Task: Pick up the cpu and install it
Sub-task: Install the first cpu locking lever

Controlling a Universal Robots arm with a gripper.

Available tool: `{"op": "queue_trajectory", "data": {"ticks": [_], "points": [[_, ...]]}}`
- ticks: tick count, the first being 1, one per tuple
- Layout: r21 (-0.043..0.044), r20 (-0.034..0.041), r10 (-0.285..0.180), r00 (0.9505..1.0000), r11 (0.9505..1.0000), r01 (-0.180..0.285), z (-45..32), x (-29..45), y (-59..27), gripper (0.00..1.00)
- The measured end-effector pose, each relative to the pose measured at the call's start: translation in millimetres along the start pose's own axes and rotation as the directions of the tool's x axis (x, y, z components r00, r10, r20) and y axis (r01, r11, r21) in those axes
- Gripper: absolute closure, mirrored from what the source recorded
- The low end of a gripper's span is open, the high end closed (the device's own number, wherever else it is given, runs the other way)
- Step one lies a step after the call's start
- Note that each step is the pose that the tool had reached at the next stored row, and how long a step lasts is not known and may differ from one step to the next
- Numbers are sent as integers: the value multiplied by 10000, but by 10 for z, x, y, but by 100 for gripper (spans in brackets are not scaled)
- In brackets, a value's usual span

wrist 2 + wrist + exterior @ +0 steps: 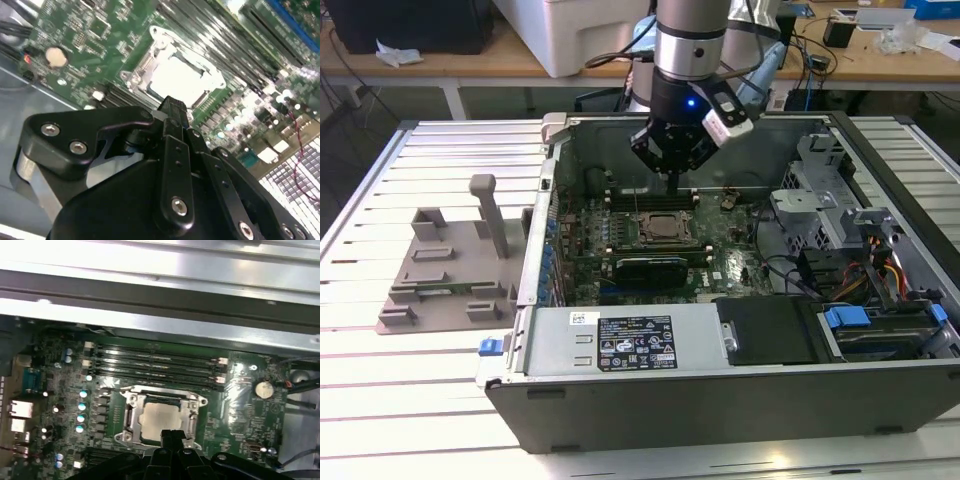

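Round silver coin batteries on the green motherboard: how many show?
1. The battery lies near the board's edge, apart from the metal-framed socket; the black gripper may hide others.

- The arm [688, 40] has a brushed silver cylindrical wrist section with a black band below it, and a small blue light glows on that band.
- A white-and-grey camera block [730, 115] is fixed to the side of the wrist, with dark cables running up behind it.
- The gripper [673, 178] is matte black, built from angular linkage plates.
- In the second wrist view its links [172, 165] carry round silver screw heads and small recessed holes.
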State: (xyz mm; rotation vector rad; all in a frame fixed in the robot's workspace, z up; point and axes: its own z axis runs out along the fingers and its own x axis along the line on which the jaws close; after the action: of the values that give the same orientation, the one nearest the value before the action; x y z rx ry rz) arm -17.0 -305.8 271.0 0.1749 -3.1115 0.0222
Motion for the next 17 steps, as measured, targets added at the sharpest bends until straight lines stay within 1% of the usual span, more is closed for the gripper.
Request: {"op": "queue_trajectory", "data": {"ticks": [2,3,6,7,8,9,12,13,14,16,17], "points": [[1,-1,3,10000,10000,-3,1,66,7,89],[2,-1,2,10000,10000,-2,2,122,13,89],[2,2,3,10000,10000,-3,6,254,28,89],[2,4,2,10000,10000,-2,9,321,36,89],[2,5,3,10000,10000,-3,11,369,42,89],[2,6,4,10000,10000,-4,16,455,54,89],[-2,3,3,10000,10000,-3,23,577,90,89],[-7,6,1,10000,10000,-1,25,595,105,89],[-34,10,3,10000,10000,-3,31,615,139,89],[-64,13,0,10000,10000,0,36,616,177,89],[-92,15,-1,10000,10000,1,40,612,219,89]]}}
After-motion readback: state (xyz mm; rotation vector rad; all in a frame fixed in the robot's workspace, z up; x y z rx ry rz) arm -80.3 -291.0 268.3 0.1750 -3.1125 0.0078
